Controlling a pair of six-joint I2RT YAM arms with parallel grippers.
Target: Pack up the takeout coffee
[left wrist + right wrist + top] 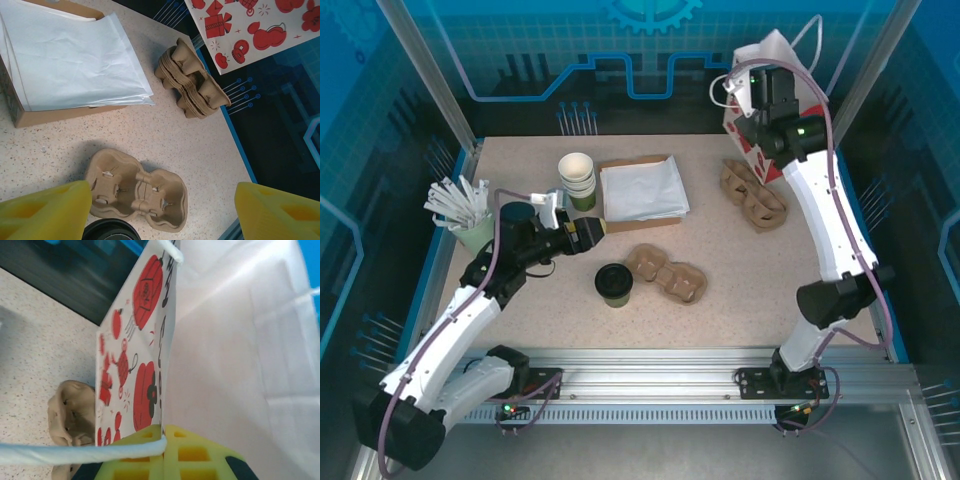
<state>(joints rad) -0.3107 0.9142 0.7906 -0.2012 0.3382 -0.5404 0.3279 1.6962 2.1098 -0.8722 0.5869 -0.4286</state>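
Takeout coffee [614,284] stands upright on the table [750,300] near the middle, its black lid on, just beside the left end of a two-cup pulp tray [667,274] that lies flat. The left gripper [594,232] hovers a little behind and left of the cup, its yellow fingers [47,212] spread wide with nothing between them; from the left wrist the lid's rim shows at the bottom edge, with the tray beyond it. Behind the gripper lies a cardboard box [620,165] holding white sheets [643,190], with a stack of cups [577,177] at its left end. A pale cup of white sticks [470,232] stands at the left edge of the table. At the far right, the right gripper [163,452] is clamped on the top edge of a white paper bag [775,50] printed in red, and the bag's cord handle crosses just in front of the fingers. A stack of trays [753,194] lies beside the bag's base.
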